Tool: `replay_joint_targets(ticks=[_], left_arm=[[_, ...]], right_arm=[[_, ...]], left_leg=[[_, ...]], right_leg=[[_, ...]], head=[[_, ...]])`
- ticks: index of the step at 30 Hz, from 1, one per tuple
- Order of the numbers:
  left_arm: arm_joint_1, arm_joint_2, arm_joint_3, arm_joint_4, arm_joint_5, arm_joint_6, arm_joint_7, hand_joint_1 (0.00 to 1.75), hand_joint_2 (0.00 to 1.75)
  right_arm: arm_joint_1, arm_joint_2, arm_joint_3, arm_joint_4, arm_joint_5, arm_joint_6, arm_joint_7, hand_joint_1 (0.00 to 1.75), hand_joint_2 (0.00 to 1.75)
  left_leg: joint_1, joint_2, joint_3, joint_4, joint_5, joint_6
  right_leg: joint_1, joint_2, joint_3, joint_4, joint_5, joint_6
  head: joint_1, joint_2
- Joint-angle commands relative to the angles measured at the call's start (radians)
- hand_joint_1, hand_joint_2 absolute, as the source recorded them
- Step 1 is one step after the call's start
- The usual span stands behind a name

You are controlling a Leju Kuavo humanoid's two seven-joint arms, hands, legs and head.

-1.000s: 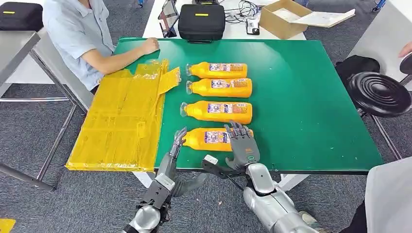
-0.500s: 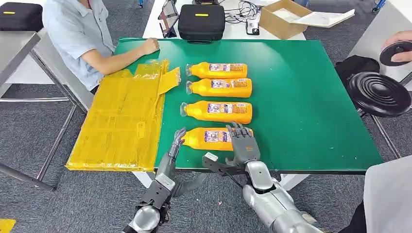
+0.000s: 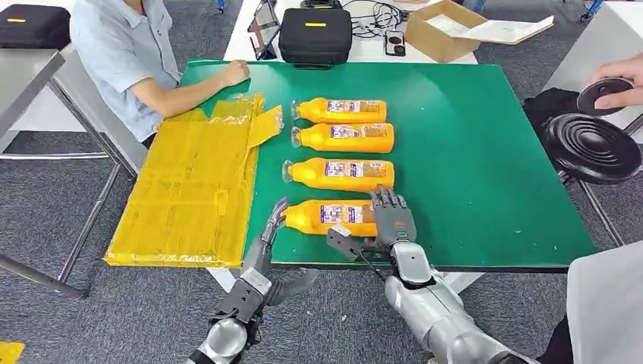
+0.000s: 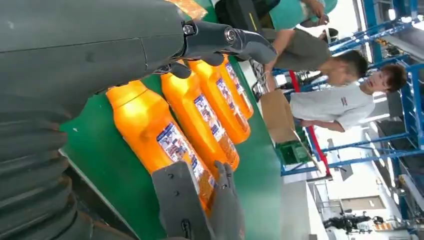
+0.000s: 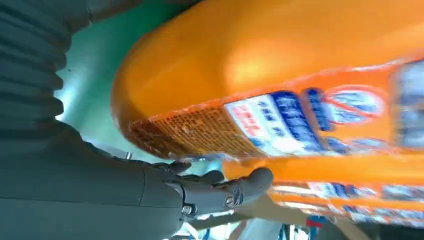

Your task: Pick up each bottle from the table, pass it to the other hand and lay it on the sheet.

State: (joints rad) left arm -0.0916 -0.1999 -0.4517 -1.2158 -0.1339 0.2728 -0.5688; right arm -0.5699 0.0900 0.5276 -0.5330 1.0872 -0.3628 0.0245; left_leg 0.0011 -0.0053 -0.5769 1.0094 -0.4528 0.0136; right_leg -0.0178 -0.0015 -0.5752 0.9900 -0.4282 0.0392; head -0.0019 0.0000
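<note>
Several orange bottles lie side by side on the green table [image 3: 485, 167], caps toward the yellow sheet [image 3: 189, 182]. At the front edge, my right hand [image 3: 392, 220] reaches over the base end of the nearest bottle [image 3: 326, 216], fingers spread above it and thumb on the near side, without a closed grip. The right wrist view shows that bottle [image 5: 280, 65] very close, with my right hand [image 5: 200, 192] stretched out straight beside it. My left hand [image 3: 271, 233] is open, its straight fingers just beside the bottle's cap. The left wrist view shows this bottle [image 4: 150, 130] beyond the left fingers [image 4: 225, 40].
A person [image 3: 125, 53] sits at the far left with a fist [image 3: 233, 72] resting on the table by the sheet. A black case [image 3: 315, 34] and a cardboard box [image 3: 443, 26] stand behind the table. To the right are a black stool [image 3: 591, 148] and another person's hand holding a black disc [image 3: 610, 91].
My right hand has moved forward and slightly right, further over the nearest bottle's base end. The left hand has barely moved. The person at the right has brought a black disc into view.
</note>
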Motion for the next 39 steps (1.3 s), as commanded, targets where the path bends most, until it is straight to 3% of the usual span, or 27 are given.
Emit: replay_joint_targets(ticks=[1, 3, 9, 11, 16, 22, 24, 26, 29, 34, 36, 39], left_arm=[[-0.046, 0.013, 0.0, 0.059, 0.004, -0.007, 0.001, 0.0, 1.75], [-0.053, 0.015, -0.004, 0.064, 0.007, -0.007, -0.001, 0.0, 1.75], [-0.061, 0.017, -0.006, 0.07, 0.014, -0.005, -0.006, 0.0, 1.75], [-0.07, 0.018, -0.009, 0.077, 0.02, -0.007, -0.009, 0.0, 1.75], [-0.074, 0.018, -0.011, 0.08, 0.025, -0.007, -0.012, 0.0, 1.75], [-0.066, 0.018, -0.012, 0.076, 0.044, 0.004, -0.03, 0.0, 1.75], [-0.043, -0.001, 0.031, 0.045, 0.077, 0.053, -0.059, 0.0, 1.75], [0.001, -0.045, 0.122, -0.051, 0.152, 0.201, -0.126, 0.0, 1.75], [0.055, -0.056, 0.2, -0.207, 0.271, 0.291, -0.128, 0.0, 1.75], [0.069, -0.04, 0.192, -0.237, 0.281, 0.292, -0.116, 0.0, 1.75], [0.08, -0.059, 0.22, -0.252, 0.343, 0.287, -0.118, 0.0, 1.75], [0.136, -0.044, 0.219, -0.334, 0.41, 0.237, -0.083, 0.0, 1.75]], right_arm=[[-0.05, -0.001, -0.049, 0.15, -0.01, 0.023, -0.033, 1.57, 1.75], [-0.052, 0.001, -0.054, 0.165, -0.022, 0.075, -0.041, 1.66, 1.75], [-0.048, -0.003, -0.063, 0.183, -0.033, 0.103, -0.046, 1.71, 1.75], [-0.032, -0.01, -0.1, 0.19, -0.079, 0.127, -0.09, 1.75, 1.75], [-0.023, -0.018, -0.113, 0.198, -0.096, 0.105, -0.123, 1.75, 1.75], [0.019, -0.009, -0.196, 0.18, -0.205, 0.049, -0.283, 1.75, 1.75], [0.043, 0.016, -0.282, 0.153, -0.325, 0.063, -0.397, 1.75, 1.75], [0.083, 0.041, -0.332, 0.085, -0.437, 0.069, -0.543, 1.75, 1.75], [0.158, 0.057, -0.344, -0.071, -0.549, 0.085, -0.614, 1.75, 1.75], [0.178, 0.046, -0.323, -0.124, -0.56, 0.093, -0.587, 1.75, 1.75], [0.197, 0.055, -0.346, -0.165, -0.605, 0.053, -0.623, 1.75, 1.75], [0.282, 0.057, -0.358, -0.352, -0.702, 0.017, -0.611, 1.75, 1.75]], left_leg=[[0.001, 0.0, 0.002, 0.0, 0.0, -0.001], [0.001, 0.0, 0.001, -0.001, 0.0, -0.001], [0.001, -0.001, 0.003, -0.001, 0.001, -0.001], [0.001, -0.002, 0.003, -0.001, 0.001, -0.001], [0.002, -0.004, 0.006, -0.002, 0.001, -0.001], [0.001, -0.003, 0.007, -0.002, 0.001, -0.001], [0.002, -0.002, 0.007, -0.002, 0.0, -0.001], [0.002, -0.001, 0.006, -0.001, 0.0, -0.001], [0.003, 0.002, 0.006, 0.0, -0.002, -0.002], [0.002, 0.001, 0.004, 0.0, -0.001, -0.002], [0.002, 0.0, 0.002, 0.0, -0.001, -0.001], [0.002, 0.003, 0.002, 0.0, -0.002, -0.001]], right_leg=[[0.001, -0.001, 0.002, -0.001, 0.0, -0.002], [0.001, -0.001, 0.001, -0.001, 0.0, -0.001], [0.002, -0.002, 0.003, -0.002, 0.0, -0.001], [0.002, -0.003, 0.003, -0.002, 0.0, -0.001], [0.002, -0.005, 0.007, -0.003, 0.0, -0.002], [0.002, -0.004, 0.007, -0.003, 0.0, -0.001], [0.002, -0.003, 0.008, -0.003, 0.0, -0.002], [0.002, -0.001, 0.007, -0.003, 0.0, -0.002], [0.004, 0.001, 0.006, -0.002, 0.0, -0.002], [0.003, 0.0, 0.003, 0.0, -0.001, -0.002], [0.004, -0.001, 0.002, -0.001, 0.0, -0.002], [0.003, 0.002, 0.002, -0.001, 0.0, -0.002]], head=[[0.0, 0.0], [0.0, 0.0], [0.0, 0.0], [0.0, 0.0], [0.0, 0.0], [0.0, 0.0], [0.0, 0.0], [0.0, 0.0], [0.0, 0.0], [0.0, 0.0], [0.0, 0.0], [0.0, 0.0]])
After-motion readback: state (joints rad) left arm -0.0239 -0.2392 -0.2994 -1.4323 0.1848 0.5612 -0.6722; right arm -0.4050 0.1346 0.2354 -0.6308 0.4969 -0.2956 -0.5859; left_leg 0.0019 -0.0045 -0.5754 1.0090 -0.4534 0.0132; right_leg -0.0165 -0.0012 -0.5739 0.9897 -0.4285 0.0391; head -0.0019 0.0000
